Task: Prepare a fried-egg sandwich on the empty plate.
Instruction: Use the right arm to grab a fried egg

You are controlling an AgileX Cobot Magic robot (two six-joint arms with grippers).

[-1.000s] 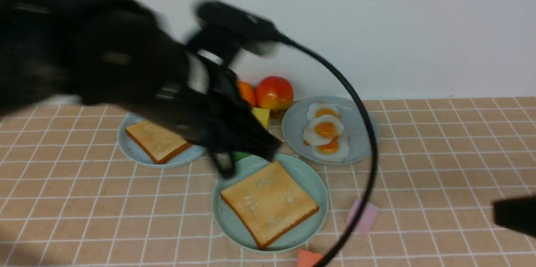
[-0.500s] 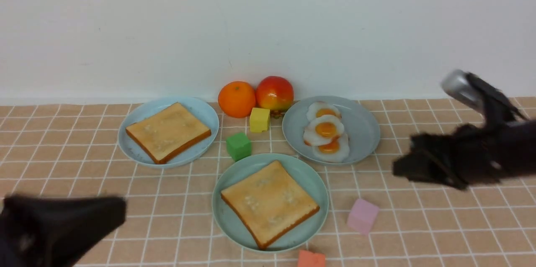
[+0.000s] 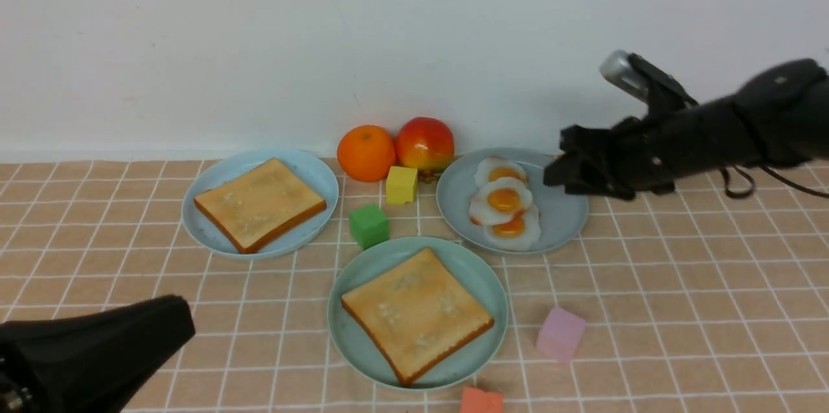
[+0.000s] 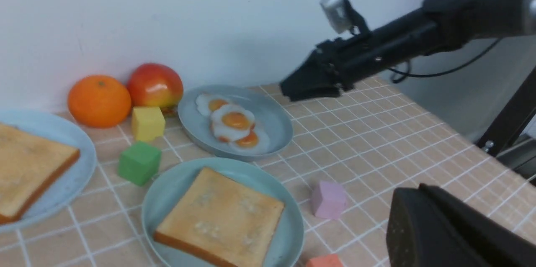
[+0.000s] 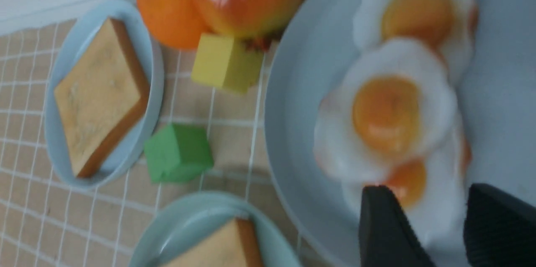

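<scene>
One toast slice [image 3: 416, 314] lies on the mint-green plate [image 3: 482, 270] at front centre. A second toast slice [image 3: 259, 204] lies on the sky-blue plate [image 3: 311, 173] at back left. Three fried eggs [image 3: 502, 200] overlap on the grey-blue plate [image 3: 563, 206]. My right gripper [image 3: 560, 173] hovers over that plate's right rim. In the right wrist view it [image 5: 431, 204] is open and empty just above the eggs [image 5: 385, 112]. My left gripper [image 3: 184, 322] is raised at the front left, shut and empty, as the left wrist view [image 4: 408, 193] shows.
An orange [image 3: 366, 153] and an apple [image 3: 424, 143] stand by the back wall. A yellow cube [image 3: 401, 184] and a green cube [image 3: 369, 225] lie between the plates. A pink cube [image 3: 560, 334] and an orange-red cube [image 3: 481, 400] lie near the front.
My left arm has pulled back from over the plates to the front left. My right arm has come in from the right, down and leftward, to the egg plate.
</scene>
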